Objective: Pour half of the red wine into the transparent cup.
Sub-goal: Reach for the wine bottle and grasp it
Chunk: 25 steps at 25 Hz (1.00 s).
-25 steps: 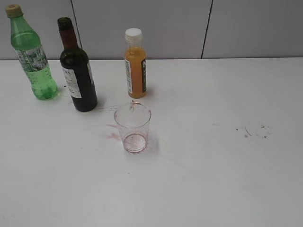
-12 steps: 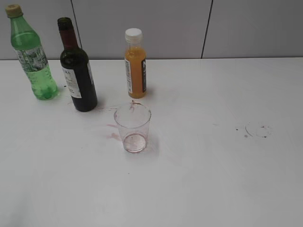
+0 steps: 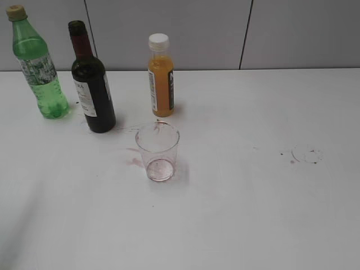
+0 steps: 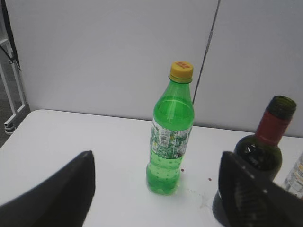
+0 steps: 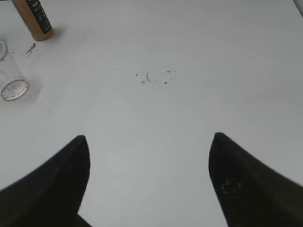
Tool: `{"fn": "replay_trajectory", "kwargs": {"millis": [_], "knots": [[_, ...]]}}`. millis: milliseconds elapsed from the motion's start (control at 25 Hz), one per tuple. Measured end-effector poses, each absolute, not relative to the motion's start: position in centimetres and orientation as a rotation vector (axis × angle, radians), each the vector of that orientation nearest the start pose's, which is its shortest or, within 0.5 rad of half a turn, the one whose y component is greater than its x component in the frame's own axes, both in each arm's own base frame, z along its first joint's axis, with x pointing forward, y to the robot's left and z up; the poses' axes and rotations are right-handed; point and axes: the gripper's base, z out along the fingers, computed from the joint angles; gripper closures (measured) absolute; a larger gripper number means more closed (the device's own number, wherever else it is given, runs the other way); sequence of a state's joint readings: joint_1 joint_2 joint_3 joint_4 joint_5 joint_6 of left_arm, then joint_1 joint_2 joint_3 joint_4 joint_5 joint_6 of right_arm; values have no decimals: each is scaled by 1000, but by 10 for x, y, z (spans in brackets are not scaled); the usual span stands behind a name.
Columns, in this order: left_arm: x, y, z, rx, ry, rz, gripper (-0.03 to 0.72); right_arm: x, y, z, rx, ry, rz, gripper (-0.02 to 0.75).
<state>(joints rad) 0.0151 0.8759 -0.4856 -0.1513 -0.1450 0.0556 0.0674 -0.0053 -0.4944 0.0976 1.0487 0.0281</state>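
From the exterior view neither arm shows at all; only the wrist views bring them in. The left wrist view looks level across the table and shows the left end effector with its two dark fingers spread wide, nothing between them but air. Beyond the gap stands the green bottle with its yellow cap, and the wine bottle sits just behind the right-hand finger, its open mouth and red neck foil plain to see. The right wrist view looks down on bare table, with the right end effector also spread wide and empty; the cup is up at the far left edge, well apart from it, with the base of the juice bottle behind.

In the exterior view the wine bottle is upright near the back left of the table, dark glass with a white label, uncapped. I cannot tell how full it is through the dark glass. The cup stands upright in front of it and a little right, clear, with a reddish film at the bottom and pink smears on the table beside it. The green bottle stands left of the wine, the juice bottle right of it.

A faint ring stain marks the table at right.
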Motion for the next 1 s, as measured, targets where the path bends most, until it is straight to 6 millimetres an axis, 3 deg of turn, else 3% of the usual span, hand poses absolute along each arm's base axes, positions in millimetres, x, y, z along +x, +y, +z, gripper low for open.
{"fn": "replay_trajectory", "kwargs": {"millis": [400, 600, 1000], "knots": [[235, -40, 249, 130, 1779, -110, 91, -5, 7, 277, -43, 2033, 177, 147], [258, -53, 224, 152, 1720, -207, 91, -5, 7, 277, -44, 2033, 177, 148], [276, -70, 178, 329, 1710, -312, 90, -5, 7, 277, -44, 2033, 177, 148]]}}
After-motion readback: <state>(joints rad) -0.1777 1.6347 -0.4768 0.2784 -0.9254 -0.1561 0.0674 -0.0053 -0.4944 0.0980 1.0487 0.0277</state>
